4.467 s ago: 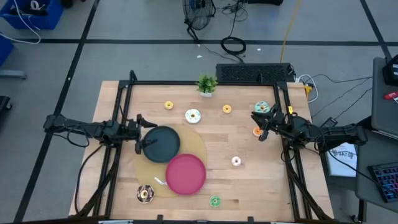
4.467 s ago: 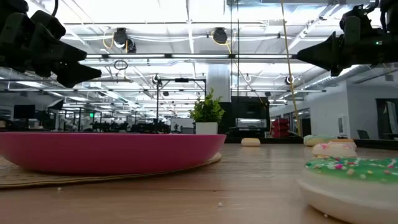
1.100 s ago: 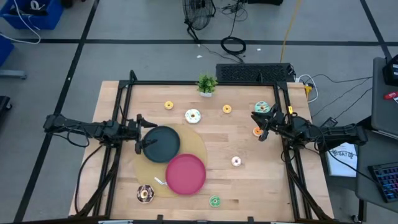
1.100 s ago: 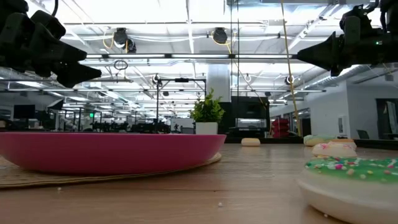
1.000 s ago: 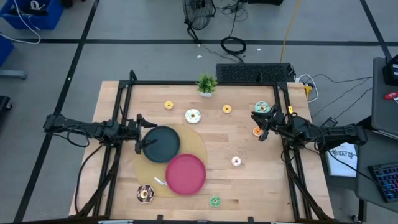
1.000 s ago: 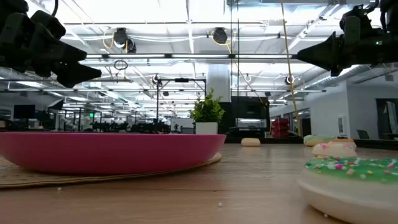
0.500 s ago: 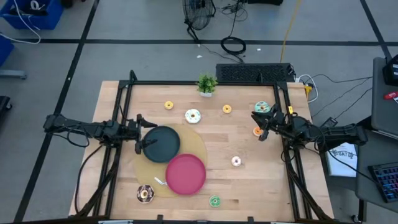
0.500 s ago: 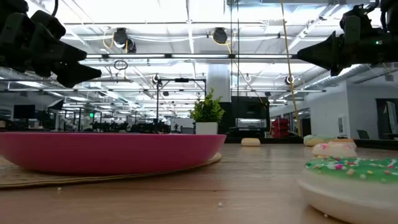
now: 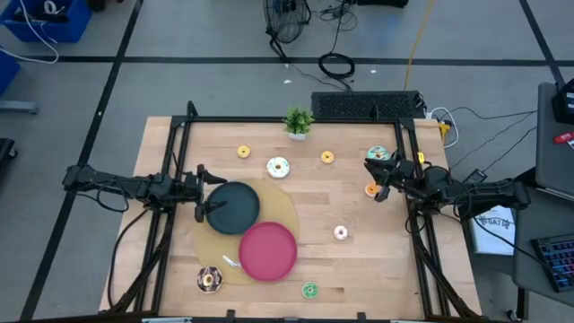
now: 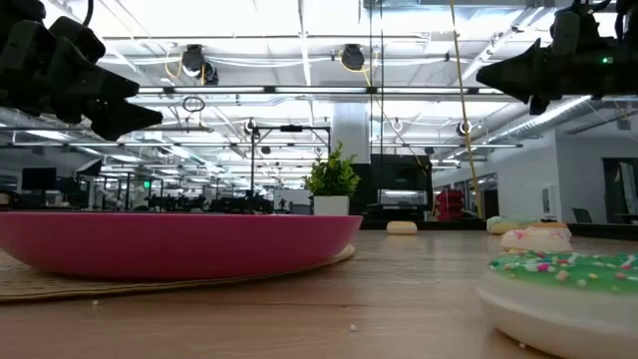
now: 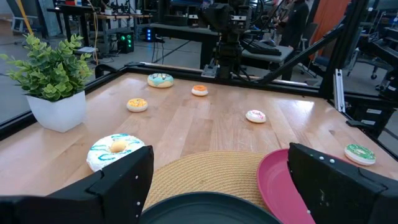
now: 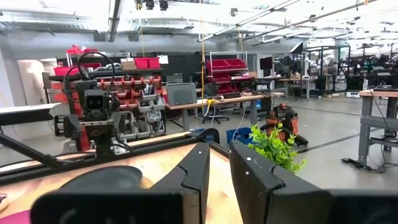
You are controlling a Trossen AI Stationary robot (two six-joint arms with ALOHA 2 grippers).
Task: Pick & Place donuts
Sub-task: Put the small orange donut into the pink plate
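Observation:
Several small donuts lie flat on the wooden table: yellow (image 9: pixel 243 152), white with teal (image 9: pixel 278 167), orange (image 9: pixel 327 157), mint (image 9: pixel 378 154), another orange (image 9: pixel 371 189), pink-white (image 9: pixel 341 232), chocolate (image 9: pixel 209 279) and green (image 9: pixel 309 290). My left gripper (image 9: pixel 201 191) is open and hovers at the dark plate's left rim; its wrist view (image 11: pixel 217 186) looks over that plate. My right gripper (image 9: pixel 377 179) hangs in the air by the right edge, between the mint and orange donuts. It is shut, with only a narrow slit between the fingers (image 12: pixel 219 168), and holds nothing.
A dark plate (image 9: pixel 235 207) and a pink plate (image 9: pixel 267 250) sit on a round woven mat (image 9: pixel 289 213) left of centre. A small potted plant (image 9: pixel 299 121) stands at the far edge. A black frame (image 9: pixel 269 119) borders the table. Bare wood lies between the mat and the right-hand donuts.
My right gripper has risen a little. The donuts, plates and left arm have kept still.

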